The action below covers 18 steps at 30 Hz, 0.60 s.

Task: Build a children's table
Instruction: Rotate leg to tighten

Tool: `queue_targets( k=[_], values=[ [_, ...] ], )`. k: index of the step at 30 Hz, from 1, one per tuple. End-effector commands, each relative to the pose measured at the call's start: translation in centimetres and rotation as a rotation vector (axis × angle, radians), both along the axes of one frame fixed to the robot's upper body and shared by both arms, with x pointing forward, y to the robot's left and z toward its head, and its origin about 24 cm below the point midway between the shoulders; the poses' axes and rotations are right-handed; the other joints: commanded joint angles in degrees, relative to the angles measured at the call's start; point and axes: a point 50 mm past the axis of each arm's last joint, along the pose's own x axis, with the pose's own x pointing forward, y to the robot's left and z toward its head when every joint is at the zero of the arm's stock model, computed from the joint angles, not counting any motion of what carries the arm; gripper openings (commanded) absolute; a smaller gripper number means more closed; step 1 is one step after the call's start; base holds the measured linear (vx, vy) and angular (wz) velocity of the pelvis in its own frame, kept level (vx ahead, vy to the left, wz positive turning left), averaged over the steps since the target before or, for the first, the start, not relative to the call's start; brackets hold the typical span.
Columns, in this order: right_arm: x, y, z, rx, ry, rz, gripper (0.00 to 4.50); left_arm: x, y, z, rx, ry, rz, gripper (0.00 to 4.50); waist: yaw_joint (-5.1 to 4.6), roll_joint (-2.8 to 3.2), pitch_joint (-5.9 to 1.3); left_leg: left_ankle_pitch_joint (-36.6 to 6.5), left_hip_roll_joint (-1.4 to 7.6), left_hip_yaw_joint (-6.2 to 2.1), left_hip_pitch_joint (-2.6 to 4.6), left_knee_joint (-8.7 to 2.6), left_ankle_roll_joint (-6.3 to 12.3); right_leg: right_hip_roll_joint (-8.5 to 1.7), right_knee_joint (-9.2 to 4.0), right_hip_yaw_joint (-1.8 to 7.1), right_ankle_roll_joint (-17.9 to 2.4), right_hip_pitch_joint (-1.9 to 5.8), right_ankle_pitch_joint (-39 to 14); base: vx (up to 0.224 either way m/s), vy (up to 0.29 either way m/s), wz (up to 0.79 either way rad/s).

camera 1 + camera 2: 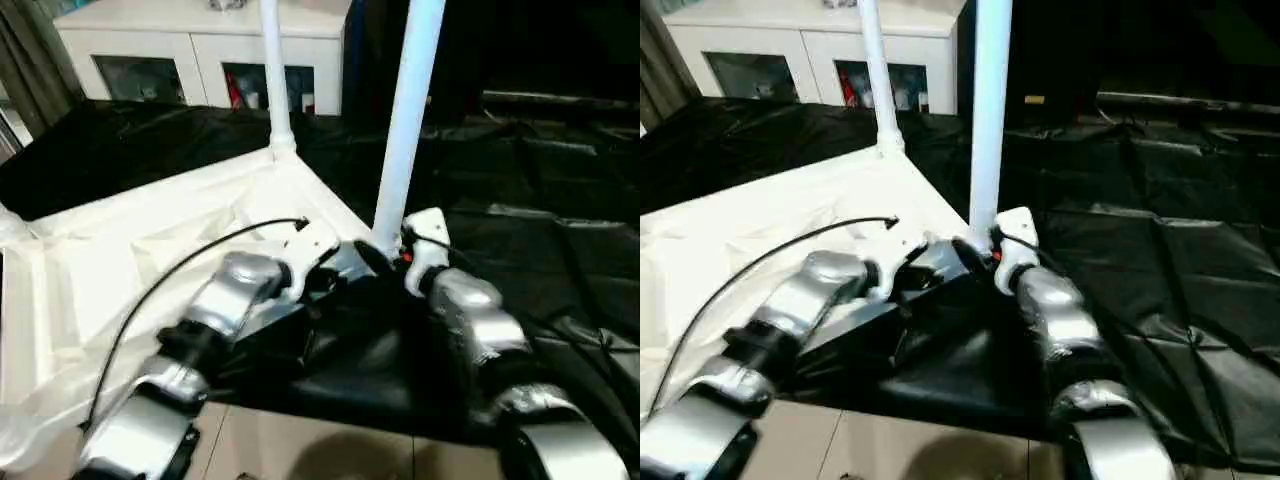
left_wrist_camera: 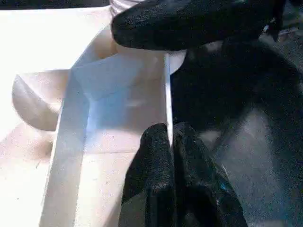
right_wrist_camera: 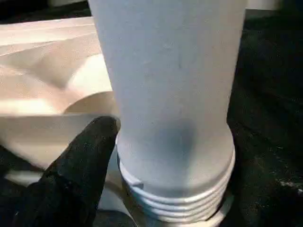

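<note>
Table leg (image 1: 408,120) between right gripper (image 1: 385,262) fingers

I count one table top (image 1: 150,250), lying underside up. I count two tube legs standing upright in its corner sockets: one leg (image 1: 405,120) at 12 o'clock from my grippers, and a second leg (image 1: 272,75) at about 11 o'clock, farther off. I count one white cabinet (image 1: 200,45) at 11 o'clock behind it, with two glass doors. I count one black sheet (image 1: 540,220) under everything.
</note>
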Motion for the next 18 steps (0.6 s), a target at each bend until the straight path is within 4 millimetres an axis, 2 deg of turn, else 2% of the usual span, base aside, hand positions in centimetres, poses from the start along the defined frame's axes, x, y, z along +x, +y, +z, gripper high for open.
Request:
queue_targets(
  k=[1,2,3,4,5,6,7,9,10,11,12,14,16,18],
  values=[
    [-1.0,2.0,0.3,0.02,0.001,0.216,3.63,-1.1,-2.4,1.5,-0.09,-0.029,-0.192,0.0,0.47,-0.23,-4.39,-8.1,1.78,-1.22,0.41,-3.35,5.97,-4.47,-3.97,2.48,-13.6,3.29,-6.1,0.0,0.0,0.0],
    [-1.0,2.0,0.3,0.02,0.001,0.216,3.63,-1.1,-2.4,1.5,-0.09,-0.029,-0.192,0.0,0.61,-0.26,-4.47,-7.6,1.83,-1.19,0.38,-3.25,6.15,-4.48,-3.8,2.46,-13.9,3.34,-5.2,0.0,0.0,0.0],
    [-2.0,0.8,0.6,-0.013,-0.001,0.334,3.63,-1.6,-2.1,1.4,-0.085,-0.01,-0.25,0.0,0.71,0.06,-4.46,-7.6,1.85,-1.12,0.51,-3.21,6.35,-4.45,-3.8,2.47,-14.5,3.04,-4.8,0.0,0.0,0.0],
    [-2.8,-0.1,0.6,-0.051,0.001,0.414,3.63,-1.9,-2.0,1.3,-0.081,0.0,-0.29,0.0,1.55,0.17,-4.59,-7.9,2.09,-1.05,0.86,-3.05,6.53,-4.33,-3.8,2.4,-14.3,3.06,-4.6,0.0,0.0,0.0],
    [-3.2,-0.6,0.7,-0.067,0.001,0.45,3.63,-2.1,-1.8,1.3,-0.078,0.006,-0.312,0.0,1.99,-0.01,-4.44,-8.2,2.1,-0.86,0.8,-2.96,7.08,-4.18,-3.73,2.52,-14.3,2.89,-4.0,0.0,0.0,0.0],
    [-3.4,-1.0,0.9,-0.071,-0.004,0.46,3.63,-2.3,-1.8,1.3,-0.077,0.011,-0.339,0.0,2.18,0.03,-4.35,-8.2,2.14,-0.88,0.57,-3.07,7.15,-4.34,-3.76,2.53,-14.1,2.97,-4.7,0.0,0.0,0.0],
    [-3.5,-1.3,1.1,-0.068,-0.006,0.466,3.63,-2.6,-1.6,1.3,-0.075,0.022,-0.368,0.0,2.41,0.36,-4.32,-9.1,2.11,-0.94,0.62,-3.14,6.65,-4.54,-4.04,2.45,-13.5,2.84,-7.1,0.0,0.0,0.0],
    [-3.8,-1.7,1.3,-0.072,-0.005,0.487,3.63,-3.0,-1.4,1.3,-0.072,0.042,-0.409,0.0,2.52,0.09,-4.17,-10.4,2.12,-1.0,0.81,-3.33,5.41,-4.54,-4.4,2.46,-12.8,2.83,-10.3,0.0,0.0,0.0],
    [-3.9,-1.7,1.3,-0.076,-0.004,0.495,3.63,-3.1,-1.3,1.4,-0.07,0.046,-0.417,0.0,2.45,0.43,-4.05,-11.1,2.1,-1.08,0.68,-3.45,4.86,-4.63,-4.51,2.48,-12.3,2.79,-12.1,0.0,0.0,0.0],
    [-4.0,-1.8,1.3,-0.082,-0.002,0.506,3.63,-3.2,-1.2,1.4,-0.067,0.046,-0.423,0.0,2.36,0.4,-4.06,-12.0,2.02,-1.05,0.9,-3.46,4.35,-4.55,-4.79,2.44,-11.8,2.64,-13.7,0.0,0.0,0.0],
    [-4.2,-1.8,1.3,-0.09,0.001,0.522,3.63,-3.2,-1.0,1.4,-0.062,0.046,-0.429,0.0,2.35,0.35,-4.05,-12.2,2.01,-1.06,0.96,-3.49,4.17,-4.51,-4.87,2.43,-11.7,2.62,-14.2,0.0,0.0,0.0],
    [-4.4,-1.9,1.3,-0.097,0.005,0.538,3.3,-3.3,-0.7,1.4,-0.055,0.049,-0.44,0.0,2.39,0.36,-4.05,-11.8,2.04,-1.16,0.86,-3.56,3.85,-4.5,-4.81,2.47,-11.4,2.65,-14.2,0.0,0.0,0.0],
    [-4.6,-1.9,1.4,-0.096,0.01,0.551,3.27,-3.4,-0.5,1.5,-0.053,0.052,-0.448,0.0,2.43,0.45,-4.11,-11.6,2.05,-1.17,0.89,-3.55,3.8,-4.44,-4.76,2.47,-11.3,2.58,-13.8,0.0,0.0,0.0],
    [-4.7,-1.9,1.3,-0.091,0.019,0.557,2.97,-3.4,-0.5,1.5,-0.052,0.052,-0.45,0.0,2.43,0.41,-4.15,-11.3,2.0,-1.19,0.72,-3.54,3.91,-4.45,-4.66,2.43,-11.4,2.67,-12.9,0.0,0.0,0.0]
  ],
)
